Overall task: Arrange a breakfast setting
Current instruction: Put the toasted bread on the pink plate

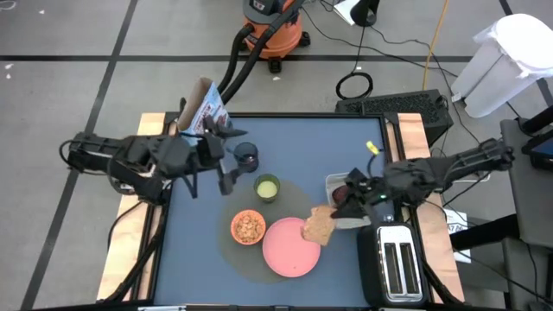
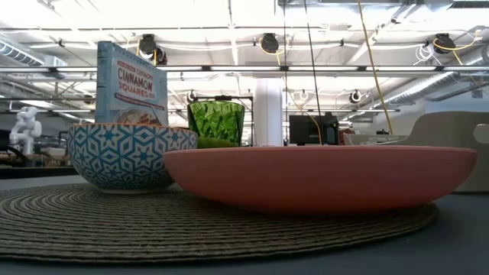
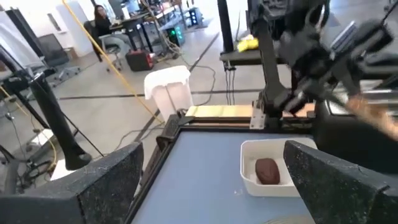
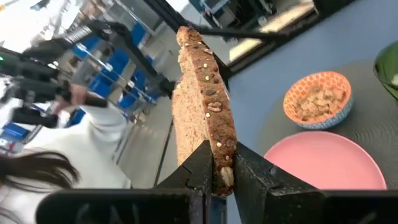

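Note:
A round grey mat (image 1: 226,250) holds the pink plate (image 1: 289,249), the small orange bowl (image 1: 248,227) of cereal and the green cup (image 1: 267,187). The dark blue mug (image 1: 246,155) and the cereal box (image 1: 205,108) stand at the far left. My right gripper (image 1: 347,203) is shut on the toast slice (image 1: 319,226) over the plate's right rim. My left gripper (image 1: 226,179) is open and empty, raised near the mug. The dark red fruit (image 3: 267,170) lies in the white tub (image 1: 339,183). The purple spoon is out of view. My right gripper pinches the toast slice by its seeded crust edge (image 4: 222,163) between its two fingers. It comes from the table's right side. The slice sticks out beyond the fingers toward the plate. It does not touch the plate.
The black toaster (image 1: 396,259) stands at the near right corner, just beside my right arm. The white tub sits under my right gripper's wrist. Bare blue table shows at the near left (image 1: 194,259) and the far right (image 1: 320,147).

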You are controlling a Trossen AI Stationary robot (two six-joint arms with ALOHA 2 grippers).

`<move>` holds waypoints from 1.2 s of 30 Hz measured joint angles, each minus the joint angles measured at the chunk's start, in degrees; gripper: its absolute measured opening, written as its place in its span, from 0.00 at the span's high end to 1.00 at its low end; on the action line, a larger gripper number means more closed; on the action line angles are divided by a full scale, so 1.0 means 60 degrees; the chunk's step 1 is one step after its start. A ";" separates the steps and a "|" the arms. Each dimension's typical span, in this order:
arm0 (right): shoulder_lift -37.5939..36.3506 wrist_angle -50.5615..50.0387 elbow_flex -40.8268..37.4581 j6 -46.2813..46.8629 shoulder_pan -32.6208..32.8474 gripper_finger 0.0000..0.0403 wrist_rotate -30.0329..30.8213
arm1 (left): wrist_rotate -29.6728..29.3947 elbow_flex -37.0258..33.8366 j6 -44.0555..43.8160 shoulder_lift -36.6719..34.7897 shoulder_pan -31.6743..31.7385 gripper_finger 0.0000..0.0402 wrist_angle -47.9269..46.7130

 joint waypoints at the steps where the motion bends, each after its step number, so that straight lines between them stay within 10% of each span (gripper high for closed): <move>1: 0.0239 0.0081 0.0000 -0.0037 -0.0208 0.89 -0.0290 | 0.0003 0.0000 -0.0061 -0.0077 0.0020 0.02 -0.0114; 12: 0.3374 0.0924 0.0000 -0.0495 -0.1461 0.89 -0.2519 | 0.0032 -0.0007 -0.0092 0.0001 0.0093 0.02 -0.0503; 36: 0.6820 0.1596 -0.0004 -0.1194 -0.1422 0.89 -0.2536 | 0.0031 -0.0011 -0.0114 -0.0017 0.0099 0.02 -0.0482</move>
